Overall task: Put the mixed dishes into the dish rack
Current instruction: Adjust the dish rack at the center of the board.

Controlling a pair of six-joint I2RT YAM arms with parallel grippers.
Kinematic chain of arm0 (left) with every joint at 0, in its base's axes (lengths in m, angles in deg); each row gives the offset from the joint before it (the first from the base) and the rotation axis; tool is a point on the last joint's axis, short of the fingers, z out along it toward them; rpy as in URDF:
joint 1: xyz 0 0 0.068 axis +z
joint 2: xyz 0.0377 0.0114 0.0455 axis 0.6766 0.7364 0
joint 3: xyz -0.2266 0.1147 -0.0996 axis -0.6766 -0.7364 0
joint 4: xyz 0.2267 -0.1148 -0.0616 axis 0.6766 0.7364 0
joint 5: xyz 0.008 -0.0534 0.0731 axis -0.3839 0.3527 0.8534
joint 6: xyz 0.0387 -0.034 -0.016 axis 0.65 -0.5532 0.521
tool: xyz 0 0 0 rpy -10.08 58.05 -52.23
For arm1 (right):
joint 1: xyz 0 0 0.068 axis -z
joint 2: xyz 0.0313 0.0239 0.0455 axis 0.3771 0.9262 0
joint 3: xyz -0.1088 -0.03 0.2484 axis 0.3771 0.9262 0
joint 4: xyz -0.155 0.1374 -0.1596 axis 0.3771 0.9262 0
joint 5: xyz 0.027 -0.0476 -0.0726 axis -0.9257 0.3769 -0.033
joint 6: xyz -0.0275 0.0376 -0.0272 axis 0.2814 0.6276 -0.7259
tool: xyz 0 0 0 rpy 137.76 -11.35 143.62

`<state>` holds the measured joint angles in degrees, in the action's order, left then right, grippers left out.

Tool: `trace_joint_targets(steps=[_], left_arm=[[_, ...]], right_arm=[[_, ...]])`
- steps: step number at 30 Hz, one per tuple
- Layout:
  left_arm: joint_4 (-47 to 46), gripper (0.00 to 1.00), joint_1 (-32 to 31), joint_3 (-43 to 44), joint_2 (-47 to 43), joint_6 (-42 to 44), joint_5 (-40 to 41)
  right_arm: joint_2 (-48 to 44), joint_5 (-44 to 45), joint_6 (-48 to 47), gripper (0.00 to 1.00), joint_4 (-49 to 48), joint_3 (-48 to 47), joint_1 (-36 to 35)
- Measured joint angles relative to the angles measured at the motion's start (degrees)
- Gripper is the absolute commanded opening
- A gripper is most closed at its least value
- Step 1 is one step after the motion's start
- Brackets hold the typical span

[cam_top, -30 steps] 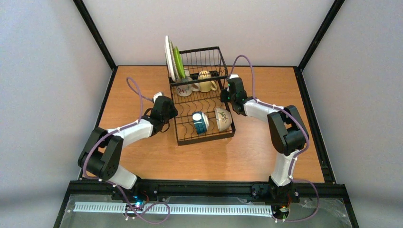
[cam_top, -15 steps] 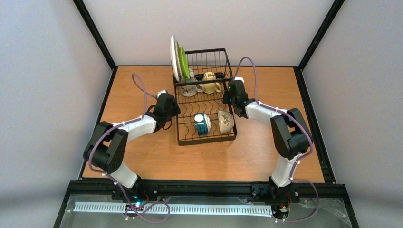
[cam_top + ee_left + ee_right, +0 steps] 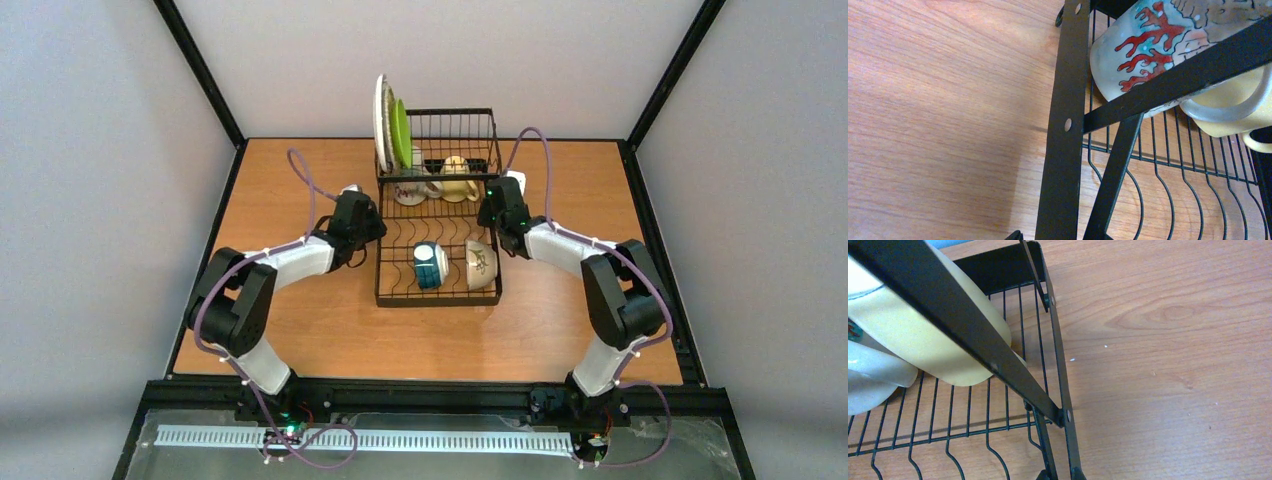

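The black wire dish rack (image 3: 438, 300) stands mid-table. At its back left a pale plate (image 3: 381, 120) and a lime-green plate (image 3: 401, 130) stand on edge. Two pale mugs (image 3: 412, 186) (image 3: 460, 185) lie in its middle, and two small bowls (image 3: 428, 265) (image 3: 481, 263) lie on their sides at the front. My left gripper (image 3: 368, 218) (image 3: 1060, 236) is open, its jaws straddling the rack's left side bar (image 3: 1063, 150) beside the coral-patterned mug (image 3: 1133, 45). My right gripper (image 3: 493, 208) (image 3: 1060, 475) is shut on the rack's right rim (image 3: 1064, 390), next to the yellowish mug (image 3: 913, 325).
Bare wooden tabletop (image 3: 560, 330) lies on all sides of the rack. A black frame rail (image 3: 655, 240) edges the table at right, with another along the left. Grey walls close in the back and sides.
The dish rack with its dishes has slid to the right across the table. Both arms have moved right along with it, staying at its two sides.
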<state>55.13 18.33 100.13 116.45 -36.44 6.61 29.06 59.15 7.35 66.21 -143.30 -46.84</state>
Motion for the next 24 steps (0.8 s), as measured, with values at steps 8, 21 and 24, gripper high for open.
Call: trace_joint_targets(steps=[8,21,24], left_arm=[[0.0,0.79,0.0,1.3,0.9,1.1,-1.7],[-0.1,0.79,0.0,1.7,1.1,1.2,-2.6],[-0.1,0.79,0.0,1.7,1.1,1.2,-2.6]], right_arm=[[-2.4,1.3,1.4,0.02,0.8,2.4,0.0],[-3.4,1.9,1.9,0.02,1.4,3.3,0.0],[-3.4,1.9,1.9,0.02,1.4,3.3,0.0]])
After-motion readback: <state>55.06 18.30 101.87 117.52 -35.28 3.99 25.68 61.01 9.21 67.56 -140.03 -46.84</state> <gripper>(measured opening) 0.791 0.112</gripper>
